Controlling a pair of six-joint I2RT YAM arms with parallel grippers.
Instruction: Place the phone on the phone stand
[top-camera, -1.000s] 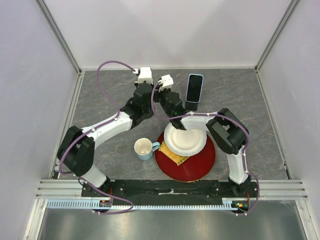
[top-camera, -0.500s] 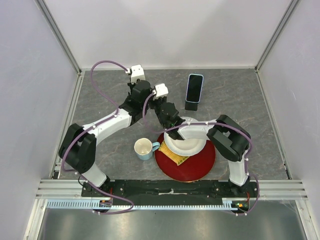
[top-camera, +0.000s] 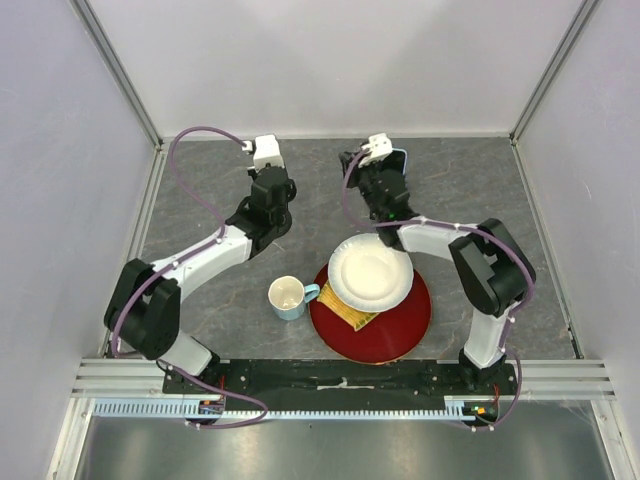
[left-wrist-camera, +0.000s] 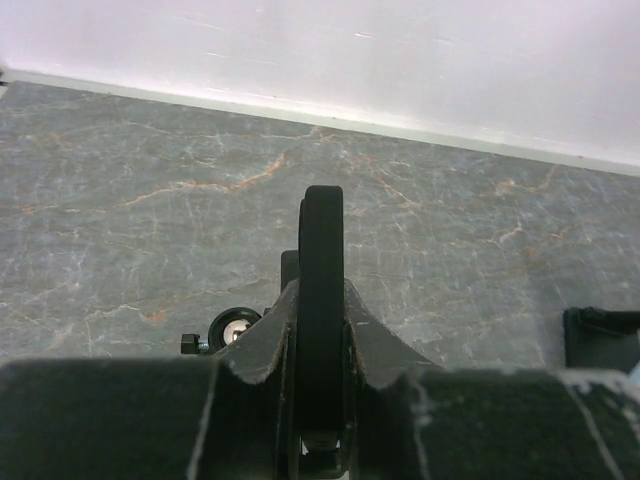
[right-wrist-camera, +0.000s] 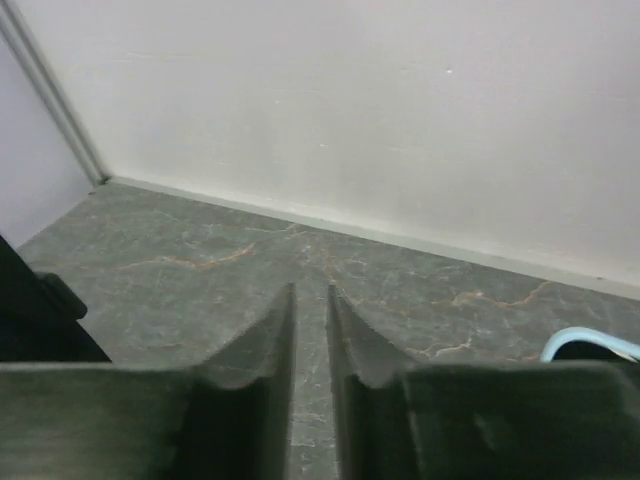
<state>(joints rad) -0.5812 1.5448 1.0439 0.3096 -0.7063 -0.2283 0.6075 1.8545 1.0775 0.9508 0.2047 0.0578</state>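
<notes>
Compared with one second before, the two arms had separated. The left tool (left-wrist-camera: 322, 212) had drawn back to the left and its fingers were closed on a thin black piece. The right tool (right-wrist-camera: 312, 300), which half a second before was close beside the left tool, had swung to the back of the worktop (top-camera: 470, 190) and now hung over the place of the phone (right-wrist-camera: 590, 344). Its fingers showed a narrow slit with bare worktop visible through it, so it was holding nothing.

In both earlier top views the phone already leaned upright on its support at the back right. Now the right wrist covered most of it, and only the light blue edge of its case showed. A black block at the right border of the left wrist view was probably the phone stand (left-wrist-camera: 600, 335), but I cannot be sure. I judged the placing as done or almost done.

The back wall (top-camera: 330, 70) stood near behind the phone, so there was little room there. More free worktop lay between the two arms and to the right of the phone. The plate on the red tray (top-camera: 400, 335) and the cup (top-camera: 288, 297) lay nearer to the arm bases, well apart from the phone.
</notes>
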